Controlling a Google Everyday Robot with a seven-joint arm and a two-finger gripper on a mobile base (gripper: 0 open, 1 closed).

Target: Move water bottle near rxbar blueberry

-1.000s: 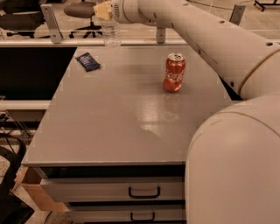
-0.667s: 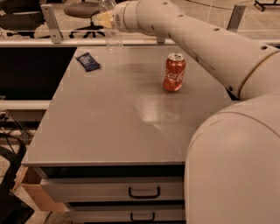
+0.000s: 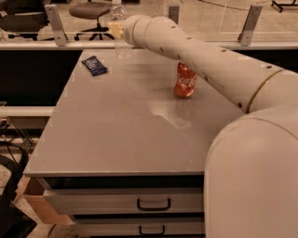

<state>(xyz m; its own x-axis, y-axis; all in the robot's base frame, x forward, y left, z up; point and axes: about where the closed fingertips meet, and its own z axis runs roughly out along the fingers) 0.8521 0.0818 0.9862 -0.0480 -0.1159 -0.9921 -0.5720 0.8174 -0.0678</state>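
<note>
The water bottle is clear and is held upright in my gripper above the far edge of the grey table. The rxbar blueberry, a small dark blue bar, lies flat at the far left of the table, a short way left of the bottle and in front of it. My gripper is at the bottle's upper part, at the end of the white arm that reaches in from the right. The wrist hides part of the bottle.
A red soda can stands upright right of centre, partly behind the arm. A rail with metal posts runs behind the table. Office chairs stand beyond it. Drawers are below the table's front edge.
The arm has swung down and toward me, lowering the held bottle toward the table. The bar and can have not visibly moved.
</note>
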